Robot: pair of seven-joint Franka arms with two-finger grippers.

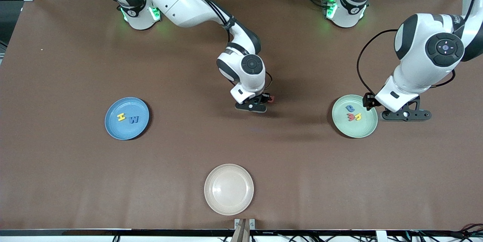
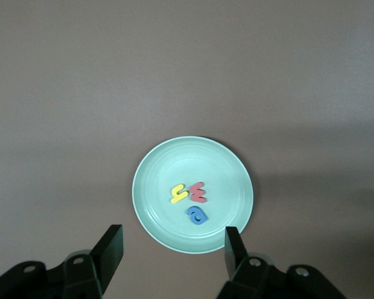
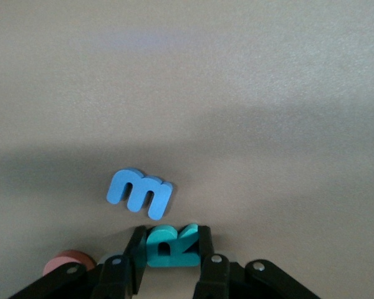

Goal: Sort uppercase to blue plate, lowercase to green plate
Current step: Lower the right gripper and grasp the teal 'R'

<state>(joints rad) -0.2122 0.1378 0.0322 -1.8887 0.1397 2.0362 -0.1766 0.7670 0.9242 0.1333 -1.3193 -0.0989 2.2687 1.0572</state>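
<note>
My right gripper [image 1: 260,103] is down at the middle of the table, closing on the green R [image 3: 168,247], one finger on each side of it. A blue lowercase piece [image 3: 139,192] lies on the mat just past the fingers, and the red Q [image 3: 65,261] shows beside the gripper [image 3: 171,237]. The blue plate [image 1: 113,128] holds the yellow H [image 1: 121,117] and blue W [image 1: 134,119]. The green plate [image 1: 368,128] holds the blue a [image 2: 197,215], red m [image 2: 199,192] and yellow h [image 2: 178,194]. My left gripper [image 2: 174,246] waits open, empty, over the plate's edge.
An empty cream plate [image 1: 228,189] sits near the front edge of the table, nearer the front camera than my right gripper. Brown mat covers the whole table between the plates.
</note>
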